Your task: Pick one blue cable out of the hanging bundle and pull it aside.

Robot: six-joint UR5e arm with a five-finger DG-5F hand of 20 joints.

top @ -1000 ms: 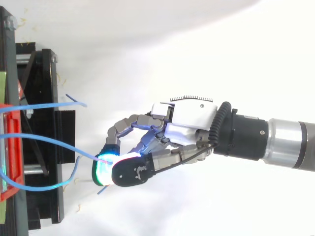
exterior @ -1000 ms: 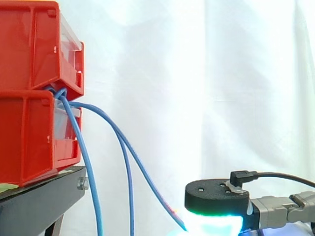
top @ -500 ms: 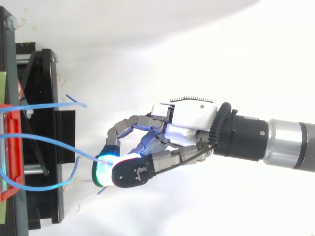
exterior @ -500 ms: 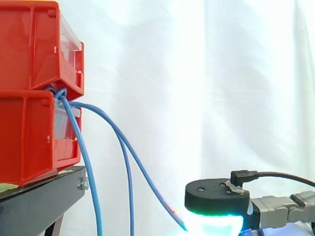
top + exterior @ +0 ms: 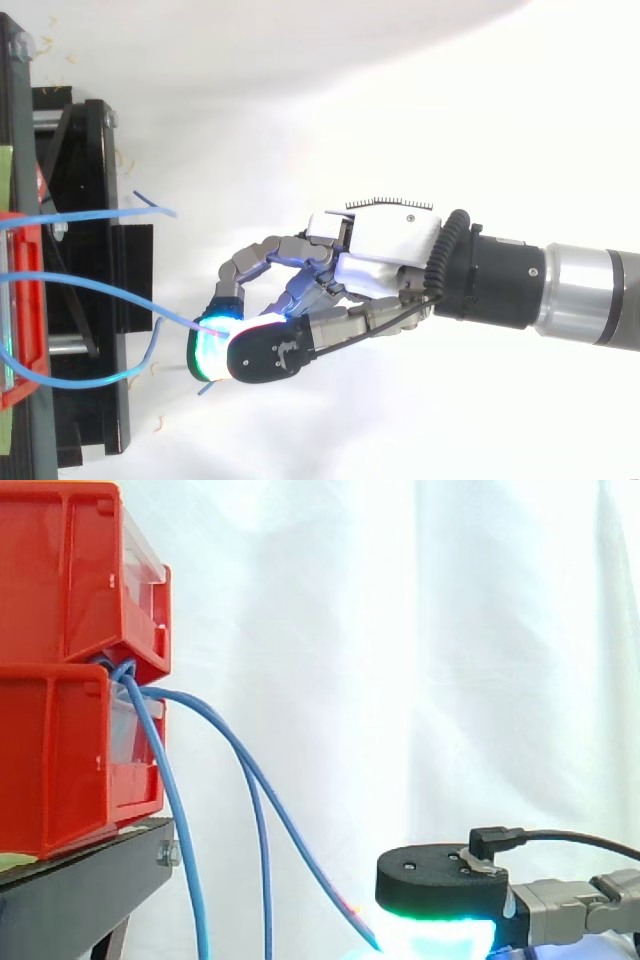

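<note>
While its curled fingers (image 5: 255, 258) pinched one blue cable (image 5: 100, 285), the robot hand (image 5: 385, 240) held it apart from the red bins (image 5: 60, 580).

No legible text or labels anywhere.

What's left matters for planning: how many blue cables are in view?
3: the pinched cable, in the hand; the steep cable beside the stand; the middle cable between them. Others may hide inside the bins.
</note>
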